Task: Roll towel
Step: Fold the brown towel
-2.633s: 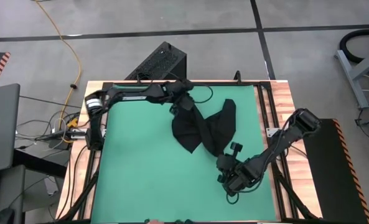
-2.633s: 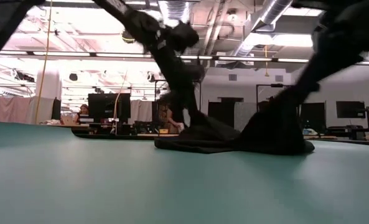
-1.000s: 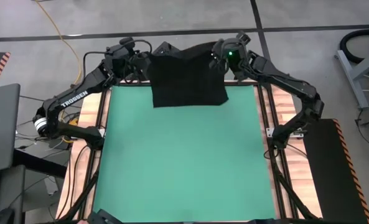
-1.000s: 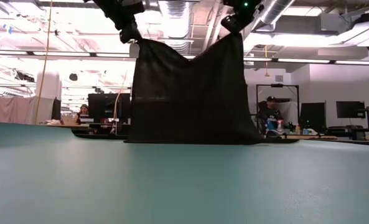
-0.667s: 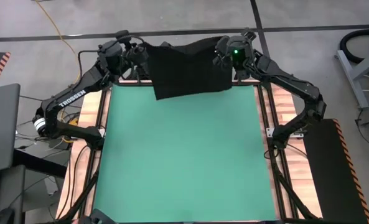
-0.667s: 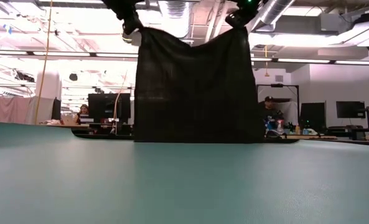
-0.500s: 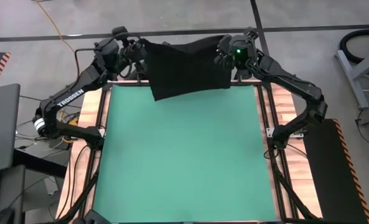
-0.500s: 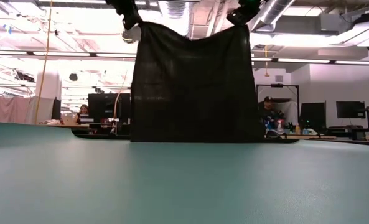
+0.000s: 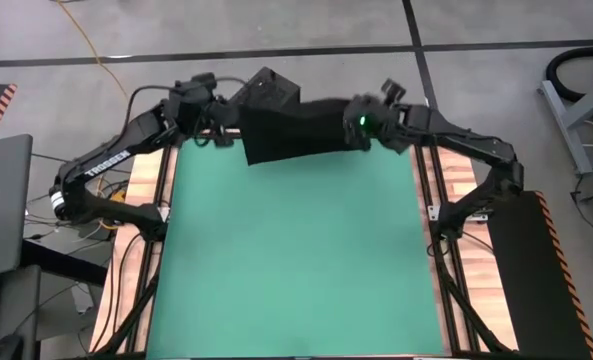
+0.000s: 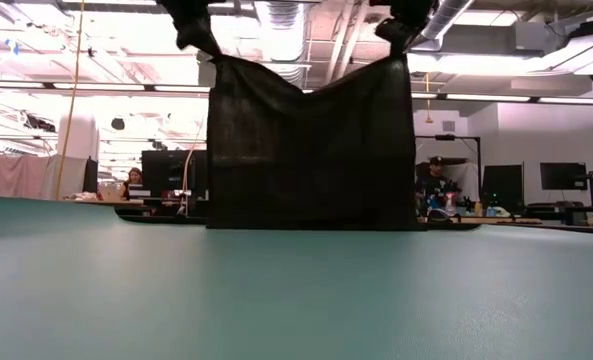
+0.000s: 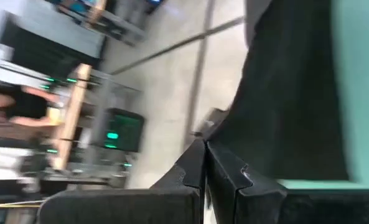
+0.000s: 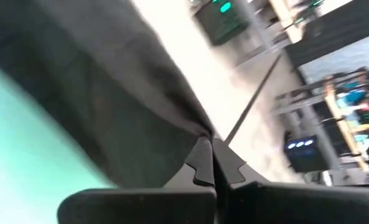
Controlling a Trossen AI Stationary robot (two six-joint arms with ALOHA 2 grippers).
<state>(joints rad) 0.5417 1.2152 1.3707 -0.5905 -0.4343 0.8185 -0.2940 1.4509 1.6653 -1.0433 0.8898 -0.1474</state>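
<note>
Two grippers hold the towel [image 9: 294, 132] up at the far edge of the green mat [image 9: 296, 250]
L gripper [image 9: 223, 120] & R gripper [image 9: 359, 126] each pinch a top corner; cloth hangs as a sheet, bottom hem at the mat

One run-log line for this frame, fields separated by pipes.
towel: hanging spread at table's far edge | left gripper: shut on one top corner | right gripper: shut on the other
</note>
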